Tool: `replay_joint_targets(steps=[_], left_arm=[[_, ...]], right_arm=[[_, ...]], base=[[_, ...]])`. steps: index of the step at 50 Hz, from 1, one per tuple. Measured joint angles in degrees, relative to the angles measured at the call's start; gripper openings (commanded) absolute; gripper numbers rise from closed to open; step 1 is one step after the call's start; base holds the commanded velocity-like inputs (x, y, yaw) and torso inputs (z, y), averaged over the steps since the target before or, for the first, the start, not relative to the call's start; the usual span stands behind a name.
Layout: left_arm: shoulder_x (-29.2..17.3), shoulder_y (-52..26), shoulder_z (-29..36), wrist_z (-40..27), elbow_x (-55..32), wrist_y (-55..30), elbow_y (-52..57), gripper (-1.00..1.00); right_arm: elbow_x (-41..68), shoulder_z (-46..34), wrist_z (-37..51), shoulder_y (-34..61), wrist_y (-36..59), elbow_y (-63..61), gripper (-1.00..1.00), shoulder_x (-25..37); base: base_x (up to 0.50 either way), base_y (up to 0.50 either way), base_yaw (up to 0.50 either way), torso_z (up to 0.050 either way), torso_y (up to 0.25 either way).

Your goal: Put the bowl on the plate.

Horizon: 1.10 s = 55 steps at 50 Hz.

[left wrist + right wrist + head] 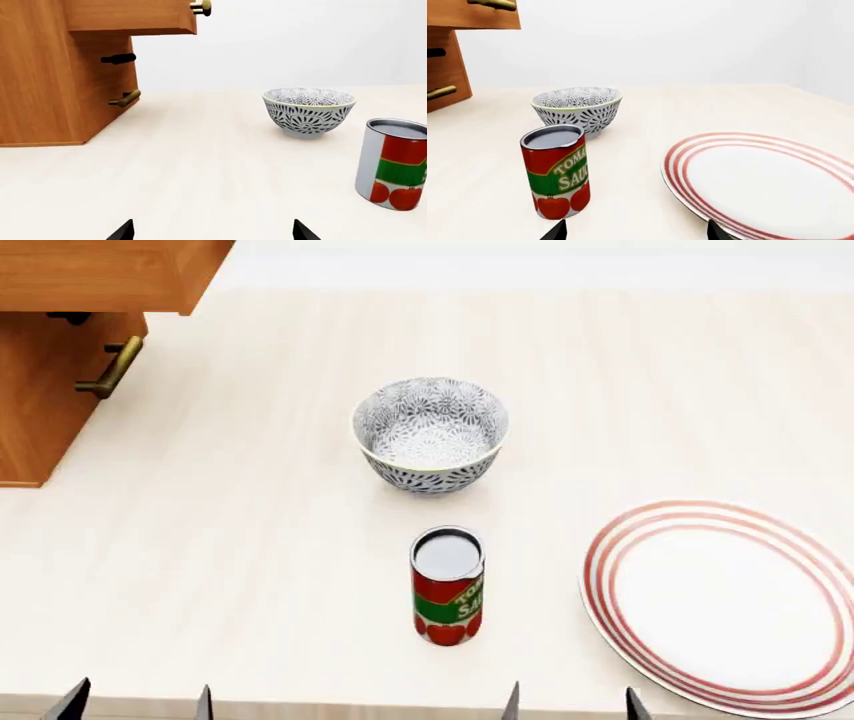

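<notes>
A patterned bowl [430, 433] stands upright and empty at the centre of the pale worktop [240, 570] in the head view, well apart from both pincers, whose tips alone show at the frame's bottom edge. The left pincer [135, 704] sits at lower left, the right pincer [571, 704] at lower centre-right; each has its fingers spread wide with nothing between them. A tomato sauce can [447, 585] stands upright just below the bowl. The red-ringed plate [722, 605] lies bare at lower right, apart from the can. A wooden cabinet [60, 335] with brass handles fills the upper left corner.
</notes>
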Motion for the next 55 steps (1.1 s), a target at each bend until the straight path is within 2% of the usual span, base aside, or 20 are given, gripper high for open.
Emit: replay_joint_targets(steps=[26, 47, 55], left_arm=[[-2.47, -6.38, -1.17, -3.85, -1.85, 0.09, -2.9, 1.0], [-3.69, -7.76, -0.29, -5.32, -2.8, -2.18, -0.29, 1.0], [-3.9, -7.9, 0.12, -5.53, -2.87, 0.09, -2.35, 1.0]], right_arm=[[3.21, 2.14, 2.01, 5.1, 7.88, -3.74, 1.0, 4.84], [6.6, 3.93, 1.31, 4.97, 9.13, -7.41, 1.0, 7.41], [7.57, 4.14, 1.0, 4.96, 9.64, -8.66, 1.0, 8.17]], base=[[0.0, 0.0, 0.0, 0.0, 0.0], [0.02, 0.0, 0.0, 0.0, 0.0], [0.13, 0.0, 0.0, 0.0, 0.0]])
